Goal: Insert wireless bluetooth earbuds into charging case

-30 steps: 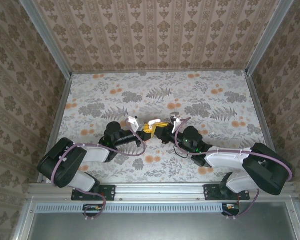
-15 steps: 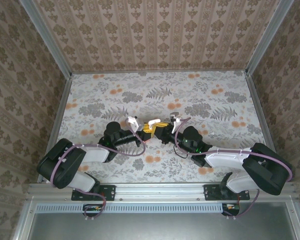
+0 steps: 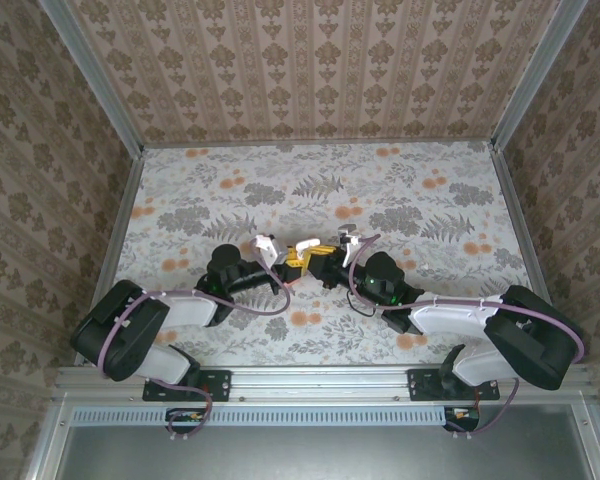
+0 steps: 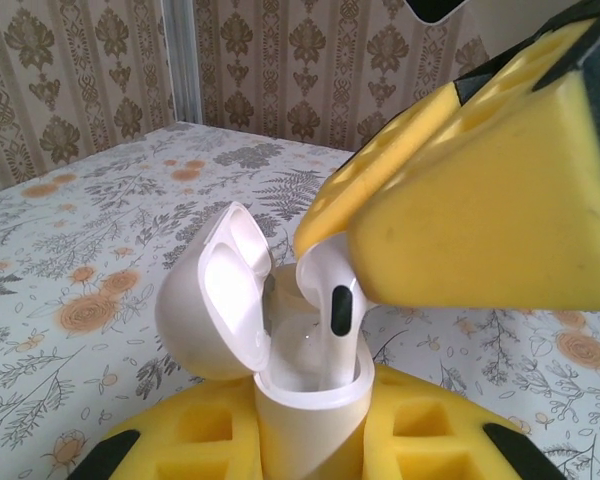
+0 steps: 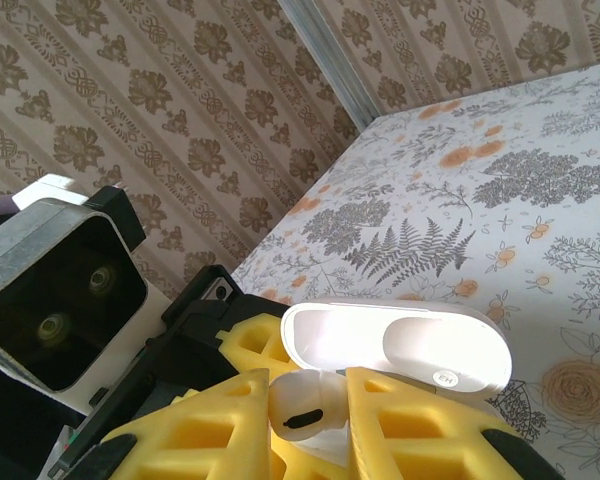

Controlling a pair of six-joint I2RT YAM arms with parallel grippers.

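The charging case (image 4: 305, 415) is glossy white inside and out. The earbud (image 4: 330, 290) is white too, with a small black oval on it. The fingers (image 4: 480, 230) of both arms are bright yellow with black edging. The desk (image 4: 90, 240) has a pale ground printed with grey ferns and leaves and orange flowers. The walls (image 3: 310, 70) are tan, striped with brown damask motifs. The arms (image 3: 450, 318) are black and white, with purple cables (image 3: 250, 310).

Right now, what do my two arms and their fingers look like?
Both the left arm and the right arm have bulky black joints joined by white links, and a thin purple cable trails along each. The fingers are chunky yellow blocks with square recesses and black corner patches.
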